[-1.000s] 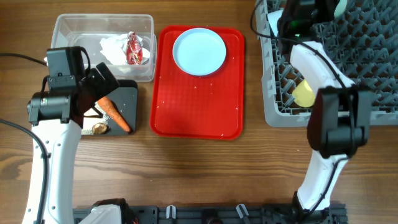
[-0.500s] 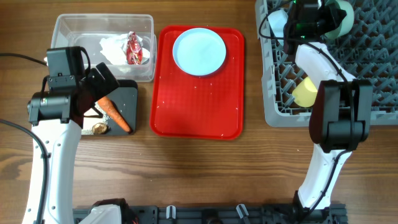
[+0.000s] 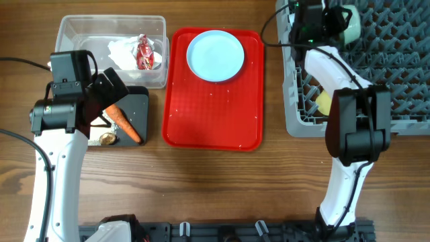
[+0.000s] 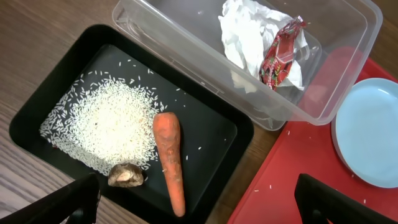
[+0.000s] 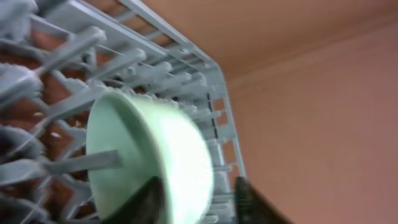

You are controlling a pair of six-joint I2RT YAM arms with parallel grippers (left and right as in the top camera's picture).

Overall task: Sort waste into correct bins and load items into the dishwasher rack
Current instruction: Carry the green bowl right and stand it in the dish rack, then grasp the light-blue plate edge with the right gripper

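Right now the pale-green bowl (image 5: 149, 155) lies tipped on its side among the pegs of the dishwasher rack (image 3: 295, 124), which stands on the worktop just right of the red tray (image 3: 215, 114). The bowl is at the rack's back, on the side nearer the tray. The right end effector (image 5: 198, 199) has one finger on either side of the bowl's wall, and it is opening.

The bowl looks light, stiff and smooth, so it would probably slip from a loose grip. A pinch across the rim, one finger inside and one outside, seems the surest hold.

The light-blue plate (image 3: 215, 55) lies flat on the tray's far half. It is likely rigid and thin, best taken at its raised edge.

Left of the tray, the left end effector (image 4: 202, 205) hangs wide and empty above the black bin (image 4: 217, 137), which holds the carrot (image 4: 171, 158).
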